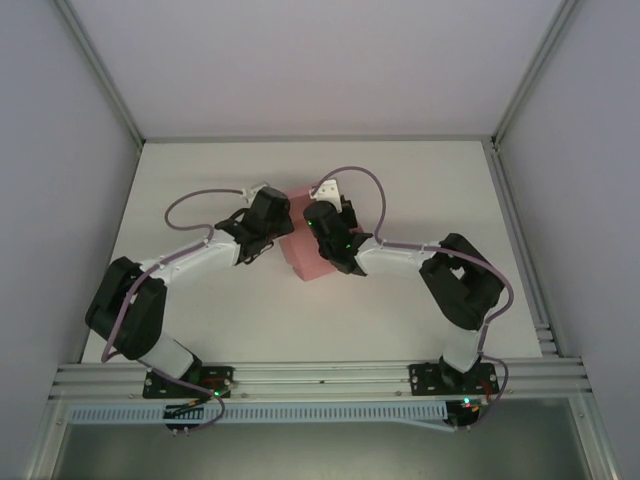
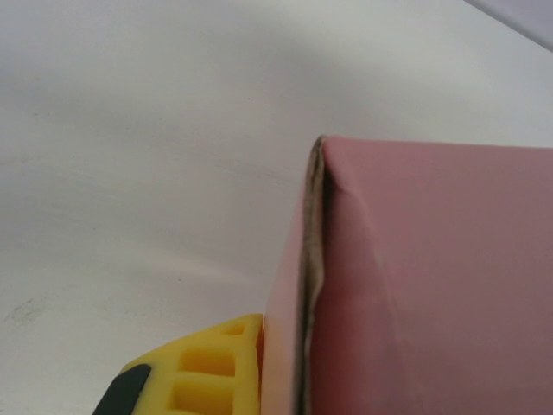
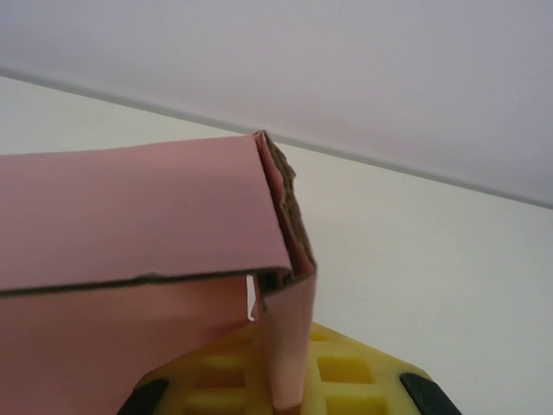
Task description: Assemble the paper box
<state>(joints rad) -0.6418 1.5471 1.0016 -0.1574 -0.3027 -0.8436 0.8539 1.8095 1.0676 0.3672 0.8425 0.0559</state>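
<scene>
The paper box (image 1: 305, 262) lies lengthwise near-to-far.

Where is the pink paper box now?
Top view: the paper box is mid-table, between the left hand and right hand, each pinching one side.

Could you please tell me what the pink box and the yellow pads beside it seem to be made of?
The paper box looks like thin card: a matte pink face, a brownish fibrous raw edge at the corner, and slight dents. The yellow pads are probably moulded rubber or soft plastic: matte, with square recesses.
</scene>
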